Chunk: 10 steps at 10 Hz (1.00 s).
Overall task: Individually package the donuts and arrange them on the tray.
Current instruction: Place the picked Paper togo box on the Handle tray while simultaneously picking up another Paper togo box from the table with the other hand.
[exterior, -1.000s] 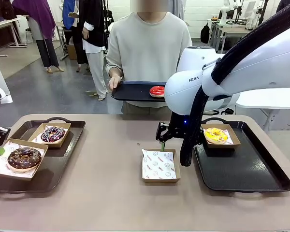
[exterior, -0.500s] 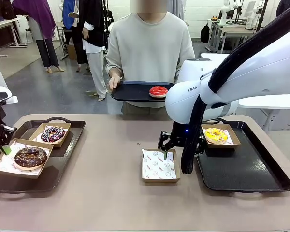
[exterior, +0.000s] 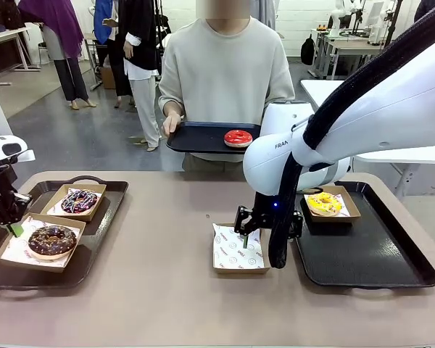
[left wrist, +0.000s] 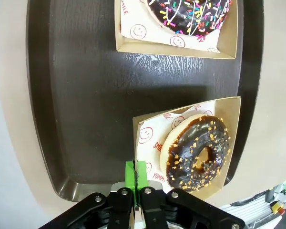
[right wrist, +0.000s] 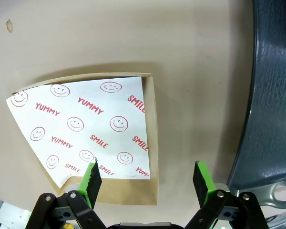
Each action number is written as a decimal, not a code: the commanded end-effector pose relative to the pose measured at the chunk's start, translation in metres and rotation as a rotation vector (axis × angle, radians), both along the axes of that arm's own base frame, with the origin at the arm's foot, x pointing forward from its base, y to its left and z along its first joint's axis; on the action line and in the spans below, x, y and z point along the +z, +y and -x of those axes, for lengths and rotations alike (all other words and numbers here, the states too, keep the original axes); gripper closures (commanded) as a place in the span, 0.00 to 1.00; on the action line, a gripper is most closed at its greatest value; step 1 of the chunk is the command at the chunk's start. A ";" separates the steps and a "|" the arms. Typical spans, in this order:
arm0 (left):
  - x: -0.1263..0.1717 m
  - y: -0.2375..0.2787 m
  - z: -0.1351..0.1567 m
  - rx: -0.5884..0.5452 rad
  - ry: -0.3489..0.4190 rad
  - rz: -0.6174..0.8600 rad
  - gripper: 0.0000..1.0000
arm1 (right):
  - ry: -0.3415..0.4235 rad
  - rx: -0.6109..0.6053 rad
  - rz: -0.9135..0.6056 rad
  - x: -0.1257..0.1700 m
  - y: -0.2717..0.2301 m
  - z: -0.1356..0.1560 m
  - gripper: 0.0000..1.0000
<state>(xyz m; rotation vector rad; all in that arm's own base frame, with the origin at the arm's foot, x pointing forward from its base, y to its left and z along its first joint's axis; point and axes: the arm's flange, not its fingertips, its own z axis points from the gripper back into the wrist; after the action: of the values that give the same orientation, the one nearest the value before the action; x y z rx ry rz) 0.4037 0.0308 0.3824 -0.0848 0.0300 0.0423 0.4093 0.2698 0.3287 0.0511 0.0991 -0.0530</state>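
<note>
My left gripper (exterior: 14,229) (left wrist: 136,172) is shut on the rim of a cardboard box (left wrist: 231,125) that holds the chocolate-glazed donut (exterior: 51,241) (left wrist: 198,151), low over the left tray (exterior: 94,239) (left wrist: 76,95). The sprinkled donut (exterior: 79,201) (left wrist: 190,12) lies in its own box farther back on that tray. My right gripper (exterior: 244,235) (right wrist: 148,177) is open over the right side of an empty paper-lined box (exterior: 237,250) (right wrist: 86,126). The yellow-iced donut (exterior: 323,203) sits boxed on the right tray (exterior: 362,254). The red-iced donut (exterior: 238,137) lies on a tray (exterior: 196,136) in the person's hand.
The right tray's rim (right wrist: 271,95) runs close beside my right gripper. My right arm (exterior: 348,123) spans the table's right half. Bare tabletop (exterior: 159,254) lies between the left tray and the empty box. People stand far behind.
My left gripper has carried the chocolate donut's box to the right and down, farther onto the left tray. My right gripper has come down and nearer, over the empty box.
</note>
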 end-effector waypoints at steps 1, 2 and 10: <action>0.001 -0.005 -0.007 0.021 0.004 0.004 0.99 | -0.023 0.030 0.009 -0.002 0.002 -0.007 0.00; 0.000 -0.005 -0.008 0.021 0.006 0.004 0.99 | -0.023 0.039 0.007 -0.003 0.001 -0.008 0.00; -0.016 -0.010 -0.020 0.040 0.014 -0.030 0.99 | -0.008 0.074 0.015 -0.010 0.005 -0.014 0.00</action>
<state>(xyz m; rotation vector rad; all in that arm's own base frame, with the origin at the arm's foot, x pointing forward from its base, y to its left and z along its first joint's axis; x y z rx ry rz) 0.4192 0.0251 0.3653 -0.0742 0.0584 0.0620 0.4175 0.2713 0.3203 0.0569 0.1137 -0.0004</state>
